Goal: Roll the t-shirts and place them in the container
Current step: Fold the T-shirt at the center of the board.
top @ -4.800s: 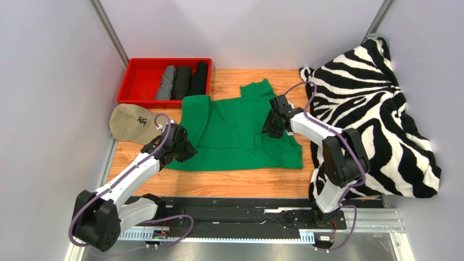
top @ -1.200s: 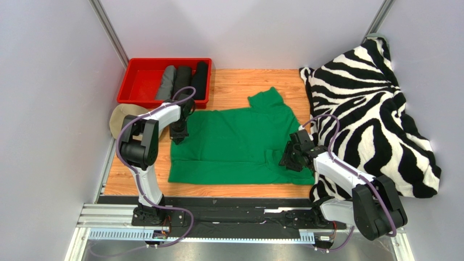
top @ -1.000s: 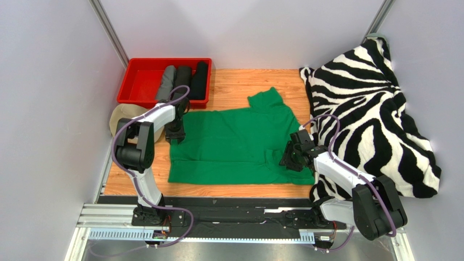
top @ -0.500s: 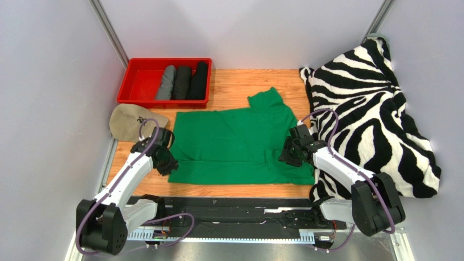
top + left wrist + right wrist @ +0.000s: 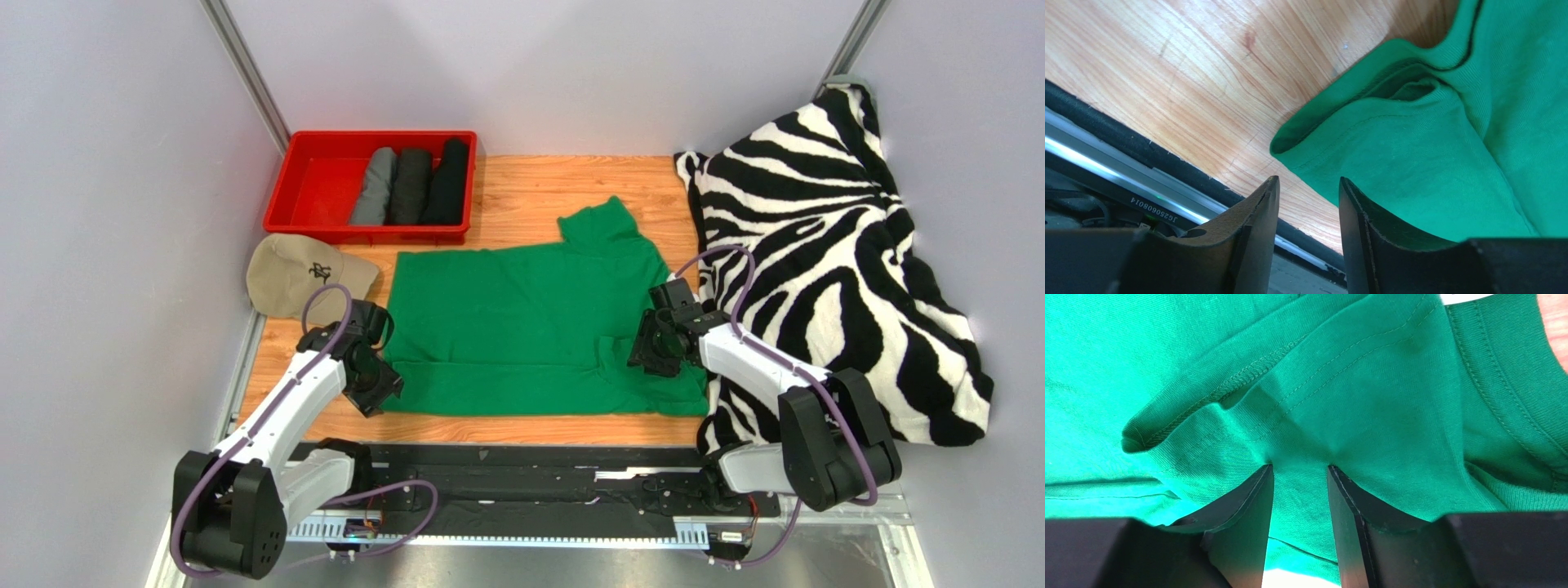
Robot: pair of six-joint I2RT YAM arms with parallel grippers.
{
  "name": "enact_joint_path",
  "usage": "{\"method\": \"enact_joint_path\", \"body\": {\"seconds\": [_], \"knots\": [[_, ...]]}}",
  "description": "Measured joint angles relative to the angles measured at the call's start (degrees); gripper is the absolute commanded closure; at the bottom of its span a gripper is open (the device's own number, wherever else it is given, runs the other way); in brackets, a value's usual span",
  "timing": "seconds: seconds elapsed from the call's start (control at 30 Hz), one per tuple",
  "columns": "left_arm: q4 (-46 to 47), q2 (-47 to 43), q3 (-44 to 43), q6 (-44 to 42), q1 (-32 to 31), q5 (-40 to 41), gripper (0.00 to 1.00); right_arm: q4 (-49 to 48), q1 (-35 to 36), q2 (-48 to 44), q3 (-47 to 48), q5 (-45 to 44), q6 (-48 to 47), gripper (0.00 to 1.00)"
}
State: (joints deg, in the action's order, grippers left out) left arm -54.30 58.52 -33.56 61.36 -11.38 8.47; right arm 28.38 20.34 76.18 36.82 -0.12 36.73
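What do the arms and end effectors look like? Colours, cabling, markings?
The left arm and right arm match: white link shells, bulky black joint housings, and a mauve cable looping loosely along each. The left end effector and right end effector each have two flat, matte black fingers tapering to blunt tips. No markings are legible on either arm.

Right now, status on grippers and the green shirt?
Left gripper open at near-left corner. Right gripper open, tips pressing cloth. Green t-shirt flat, unrolled. Zebra blanket beside it.

Pale grey walls (image 5: pixel 117 184) around wooden tabletop (image 5: pixel 540 181)
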Motion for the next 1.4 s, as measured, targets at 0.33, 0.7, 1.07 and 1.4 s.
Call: {"method": "enact_joint_path", "body": {"seconds": [0.33, 0.7, 1.07, 1.4], "knots": [[-2.2, 5.6, -0.4, 4.6, 0.0, 2.8, 0.59, -2.2, -3.5, 1.7, 0.3, 3.7, -0.2, 0.56], [-2.0, 11.2, -3.1, 5.4, -0.1, 4.4, 1.00, -3.9, -4.3, 2.6, 0.7, 4.9, -0.1, 0.57], [-7.9, 3.5, -5.7, 5.0, -0.2, 10.0, 1.00, -5.7, -4.5, 0.8, -1.3, 5.3, 0.5, 0.56], [-14.3, -1.4, -9.7, 5.2, -0.2, 11.8, 0.89, -5.3, -4.9, -3.5, -4.6, 5.6, 2.7, 0.56]]}}
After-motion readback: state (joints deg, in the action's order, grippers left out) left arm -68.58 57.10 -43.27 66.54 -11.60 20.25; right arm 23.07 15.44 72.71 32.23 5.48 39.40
